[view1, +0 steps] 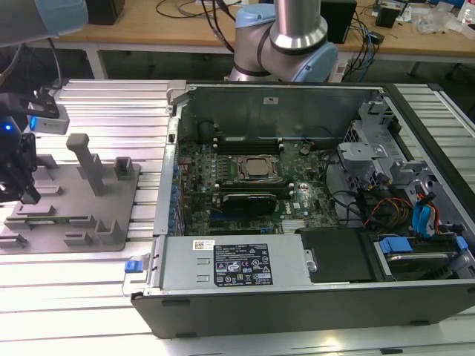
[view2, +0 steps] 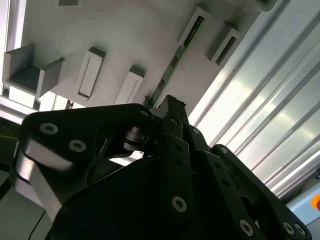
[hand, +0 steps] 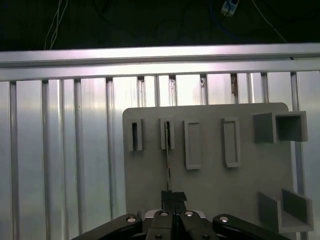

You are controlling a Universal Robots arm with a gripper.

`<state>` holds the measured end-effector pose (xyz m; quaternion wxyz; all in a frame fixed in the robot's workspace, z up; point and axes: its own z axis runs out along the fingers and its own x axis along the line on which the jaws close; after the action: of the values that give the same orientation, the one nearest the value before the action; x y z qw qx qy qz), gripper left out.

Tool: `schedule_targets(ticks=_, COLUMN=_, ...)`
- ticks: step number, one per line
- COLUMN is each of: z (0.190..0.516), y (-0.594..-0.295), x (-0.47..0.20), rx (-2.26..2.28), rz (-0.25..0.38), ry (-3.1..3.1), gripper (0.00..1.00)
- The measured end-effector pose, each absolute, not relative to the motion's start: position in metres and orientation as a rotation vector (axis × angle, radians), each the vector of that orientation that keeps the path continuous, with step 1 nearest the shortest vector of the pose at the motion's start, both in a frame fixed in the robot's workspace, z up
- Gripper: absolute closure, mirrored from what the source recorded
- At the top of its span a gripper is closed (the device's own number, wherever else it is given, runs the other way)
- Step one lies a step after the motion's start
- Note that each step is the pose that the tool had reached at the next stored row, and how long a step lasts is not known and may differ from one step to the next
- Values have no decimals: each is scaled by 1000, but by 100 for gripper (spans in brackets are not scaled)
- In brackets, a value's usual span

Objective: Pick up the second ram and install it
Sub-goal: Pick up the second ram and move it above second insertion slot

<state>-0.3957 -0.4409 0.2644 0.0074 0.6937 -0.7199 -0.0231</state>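
Fingers (hand: 179,198) narrow, pinching second ram (hand: 167,162); ram stands edge-up in gray fixture (hand: 210,190) slot, flat faces exposed for grasp.

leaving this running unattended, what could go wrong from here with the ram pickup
1. The gripper looks shut on just one end of the second ram, while the other end sits in a slot of the gray fixture plate. An off-centre hold could let the thin stick tilt or snag on the slot.
2. The open computer case is crowded, with loose cables beside the motherboard. A tilted stick may seat badly there.
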Motion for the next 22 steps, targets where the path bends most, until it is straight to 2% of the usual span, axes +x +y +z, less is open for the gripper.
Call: schedule_targets(ticks=22, z=225, y=-441, x=-407, rx=2218, rz=-69, ry=-2199, gripper=92)
